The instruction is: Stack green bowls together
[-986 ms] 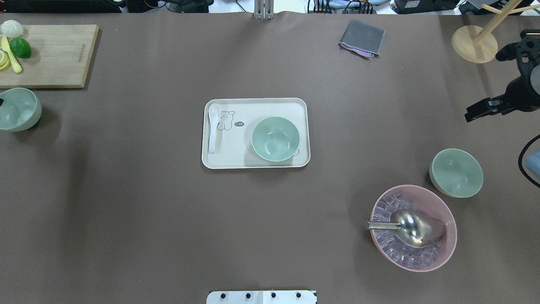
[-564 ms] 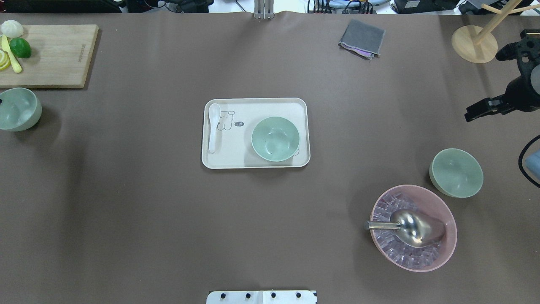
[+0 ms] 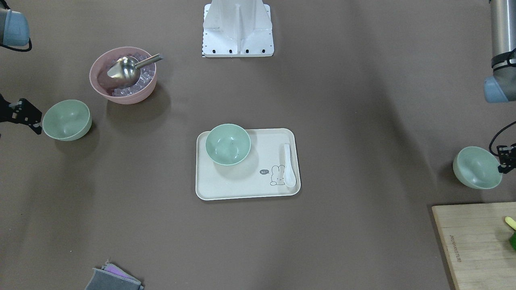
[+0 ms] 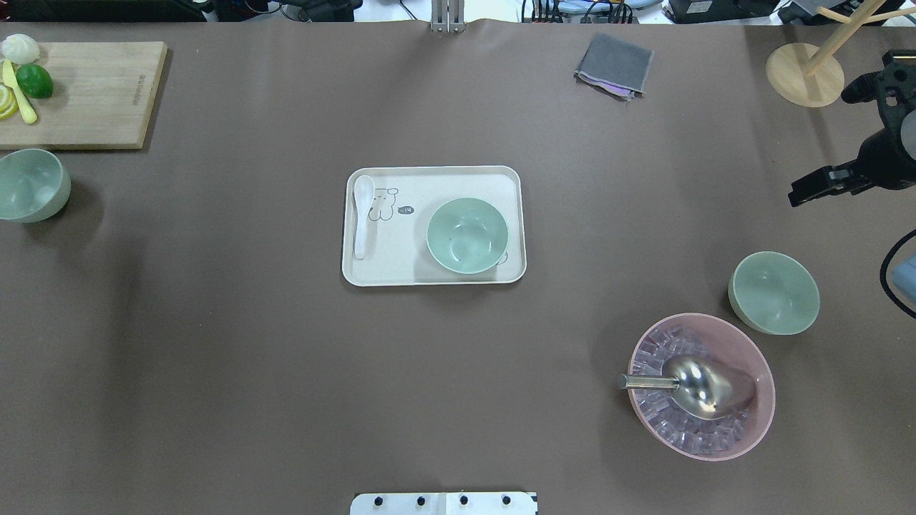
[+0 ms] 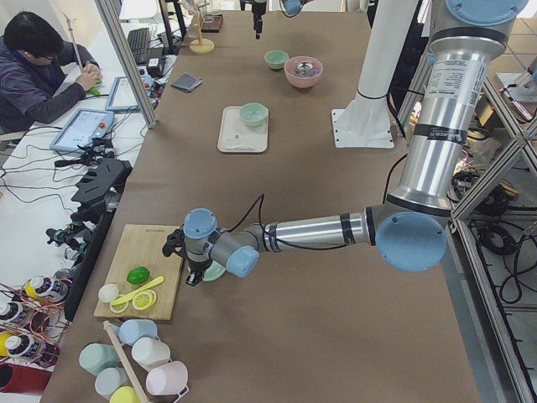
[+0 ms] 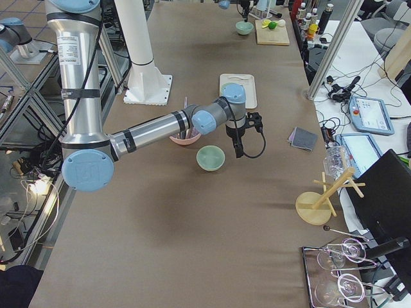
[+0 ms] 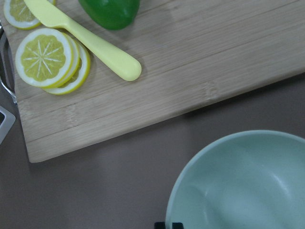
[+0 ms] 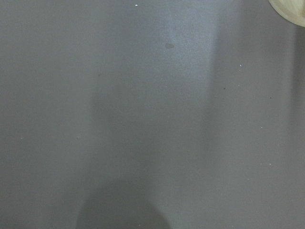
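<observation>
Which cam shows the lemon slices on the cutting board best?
Left wrist view: lemon slices close up, segments sharp, beside the yellow knife. Overhead and exterior left show them tiny; front-facing cuts them off; exterior right too distant; right wrist shows none.

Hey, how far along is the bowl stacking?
Nothing is stacked: the tray bowl, the right bowl by the pink bowl and the left bowl by the cutting board sit apart. In hand: the left gripper has the left bowl's rim between its fingers. Left: both stacking moves.

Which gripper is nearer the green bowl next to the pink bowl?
Right. The right gripper is just beside that green bowl, not touching; the left gripper is far off, by another green bowl near the cutting board.
</observation>
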Controlling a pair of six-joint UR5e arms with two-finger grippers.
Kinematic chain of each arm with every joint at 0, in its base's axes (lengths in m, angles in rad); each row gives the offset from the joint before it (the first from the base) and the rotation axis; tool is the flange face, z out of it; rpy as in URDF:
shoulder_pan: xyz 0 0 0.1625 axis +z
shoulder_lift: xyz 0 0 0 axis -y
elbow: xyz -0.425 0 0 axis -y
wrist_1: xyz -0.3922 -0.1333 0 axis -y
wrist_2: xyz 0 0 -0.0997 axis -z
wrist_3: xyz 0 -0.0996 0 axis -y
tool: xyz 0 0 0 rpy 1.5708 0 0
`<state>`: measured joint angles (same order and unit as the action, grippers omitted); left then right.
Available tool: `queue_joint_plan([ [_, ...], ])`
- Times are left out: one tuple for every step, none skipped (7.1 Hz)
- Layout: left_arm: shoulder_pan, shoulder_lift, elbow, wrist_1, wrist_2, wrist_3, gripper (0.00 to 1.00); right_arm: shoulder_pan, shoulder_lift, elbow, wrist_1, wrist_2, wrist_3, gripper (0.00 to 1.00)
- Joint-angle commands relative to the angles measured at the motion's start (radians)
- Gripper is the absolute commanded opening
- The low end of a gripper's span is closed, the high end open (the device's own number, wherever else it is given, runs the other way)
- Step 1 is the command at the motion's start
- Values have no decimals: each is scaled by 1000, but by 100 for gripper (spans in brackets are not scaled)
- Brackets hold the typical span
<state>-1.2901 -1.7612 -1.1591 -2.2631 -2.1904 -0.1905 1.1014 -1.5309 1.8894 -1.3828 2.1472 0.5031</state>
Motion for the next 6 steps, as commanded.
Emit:
queue_joint_plan([
  [0, -1, 1, 2, -12, -1, 24, 0, 0, -1, 1, -1, 0, 99],
  [0, -1, 4, 3, -11, -1, 24, 0, 0, 0, 1, -1, 0, 99],
  [0, -1, 10, 4, -12, -1, 24, 0, 0, -1, 1, -3, 0, 99],
  [0, -3, 16, 4, -12, -1, 24, 0, 0, 0, 1, -1, 0, 99],
  [0, -3, 18, 4, -12, -3, 24, 0, 0, 0, 1, -1, 0, 99],
  [0, -6, 7, 7, -55, -7, 24, 0, 0, 0, 1, -1, -2, 99],
])
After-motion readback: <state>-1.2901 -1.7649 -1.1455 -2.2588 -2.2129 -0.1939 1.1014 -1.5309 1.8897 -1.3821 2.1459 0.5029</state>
